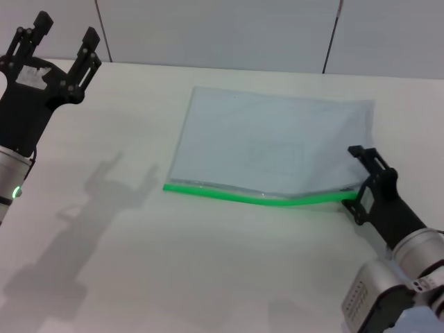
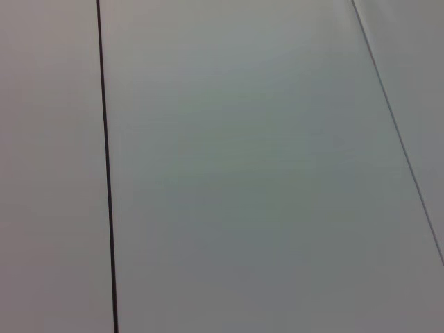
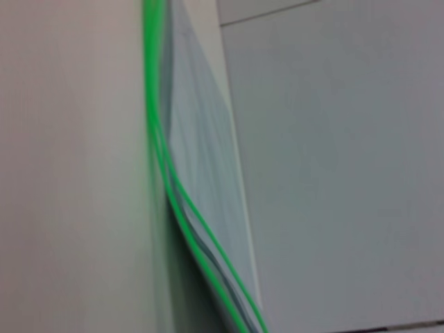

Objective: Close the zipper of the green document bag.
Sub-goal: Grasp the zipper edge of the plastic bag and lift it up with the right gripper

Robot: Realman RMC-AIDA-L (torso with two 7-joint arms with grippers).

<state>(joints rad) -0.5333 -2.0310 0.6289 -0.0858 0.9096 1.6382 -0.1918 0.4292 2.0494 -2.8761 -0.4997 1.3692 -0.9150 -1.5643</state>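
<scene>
The green document bag (image 1: 270,146) lies flat on the white table (image 1: 208,270), a pale translucent pouch. Its bright green zipper (image 1: 257,198) runs along the near long edge and rises slightly toward the right. My right gripper (image 1: 354,179) is at the zipper's right end, against the bag's near right corner. In the right wrist view the zipper (image 3: 161,152) shows as two green strips that part beside the bag's sheet (image 3: 205,159). The slider tab is hidden. My left gripper (image 1: 64,31) hangs open and empty, raised over the table's far left corner.
A pale panelled wall (image 1: 222,31) stands behind the table. The left wrist view shows only wall panels (image 2: 263,173) with dark seams.
</scene>
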